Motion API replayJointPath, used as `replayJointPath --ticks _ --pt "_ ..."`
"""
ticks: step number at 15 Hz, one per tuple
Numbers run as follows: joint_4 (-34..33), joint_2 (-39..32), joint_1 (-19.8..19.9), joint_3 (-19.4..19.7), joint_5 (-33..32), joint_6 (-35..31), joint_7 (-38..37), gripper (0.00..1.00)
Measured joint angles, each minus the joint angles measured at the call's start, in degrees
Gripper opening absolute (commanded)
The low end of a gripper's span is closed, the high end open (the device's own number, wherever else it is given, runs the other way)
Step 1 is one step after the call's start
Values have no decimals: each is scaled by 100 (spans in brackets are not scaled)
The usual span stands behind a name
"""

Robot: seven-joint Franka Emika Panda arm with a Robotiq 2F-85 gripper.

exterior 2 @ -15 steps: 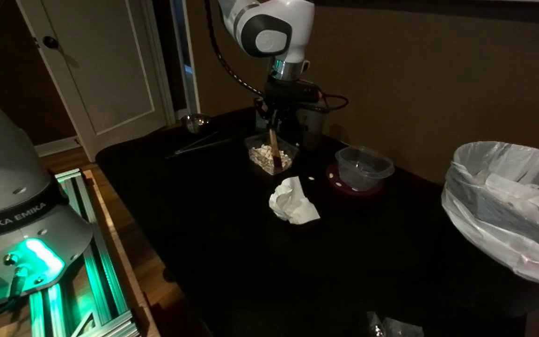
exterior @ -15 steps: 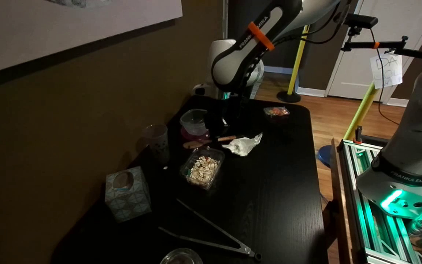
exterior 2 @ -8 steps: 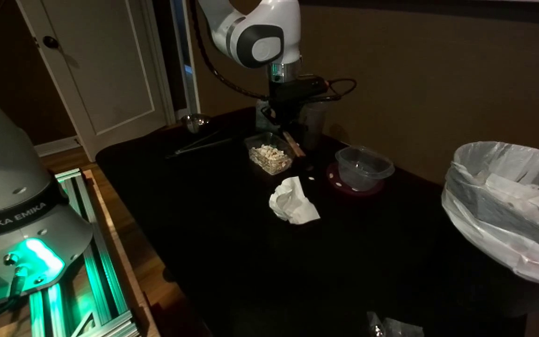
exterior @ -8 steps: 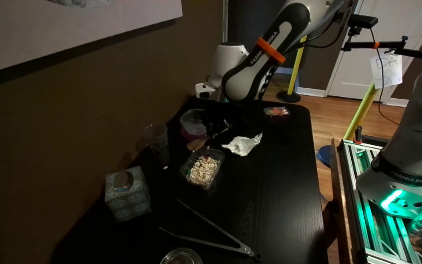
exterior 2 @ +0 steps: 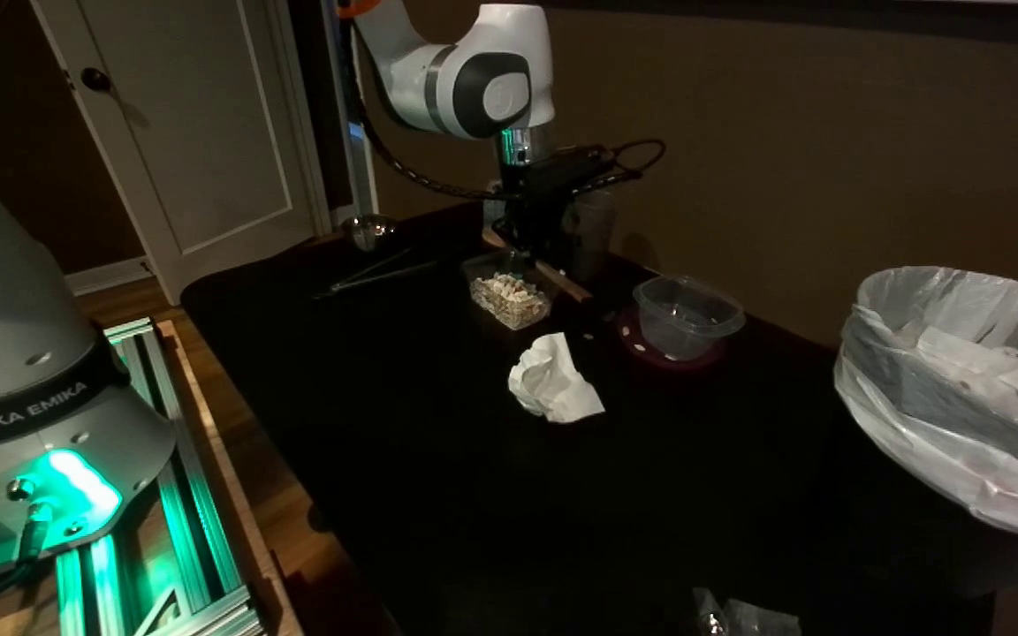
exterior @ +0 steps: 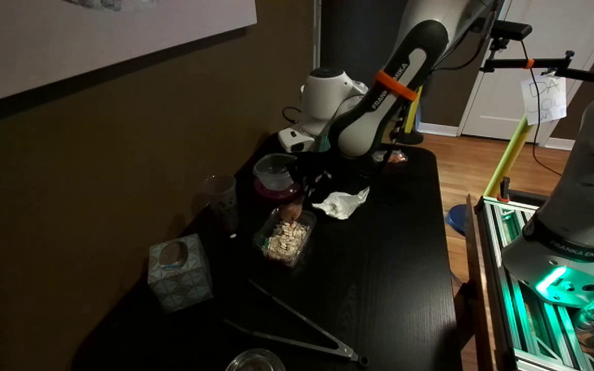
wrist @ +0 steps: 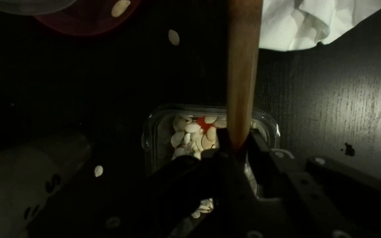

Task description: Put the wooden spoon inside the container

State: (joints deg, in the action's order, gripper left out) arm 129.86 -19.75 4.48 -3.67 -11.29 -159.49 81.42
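My gripper (wrist: 237,142) is shut on the wooden spoon, pinching its handle (wrist: 242,79) in the wrist view. Its fingers are over a clear container (wrist: 155,142) of white seeds. In an exterior view the spoon's brown head (exterior: 292,210) is at the seed container's (exterior: 262,238) far edge; touching or apart is unclear. In an exterior view the handle (exterior 2: 565,283) points from the dark gripper (exterior 2: 524,253) down toward an empty clear container (exterior 2: 686,318), which stands on a maroon lid (exterior 2: 646,356). In the wrist view the spoon's head is hidden behind the fingers.
A crumpled white tissue (exterior 2: 553,380) lies near the seed container. A tall cup (exterior: 222,201) and tissue box (exterior: 179,273) stand along the wall. Silver tongs (exterior: 297,342) lie beyond the seeds. A bag-lined bin (exterior 2: 960,424) stands at the table side. Loose seeds (wrist: 174,37) lie about.
The gripper has turned and moved lower, carrying the spoon. The handle has swung away from over the seeds toward the empty container's side; the head has swung to the seed container.
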Motion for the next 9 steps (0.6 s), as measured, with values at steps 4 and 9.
replayJointPath --ticks 4,9 --pt "126 62 -870 834 -1582 -375 -1339 4" --pt "92 137 -2849 2270 -3055 265 -3527 4"
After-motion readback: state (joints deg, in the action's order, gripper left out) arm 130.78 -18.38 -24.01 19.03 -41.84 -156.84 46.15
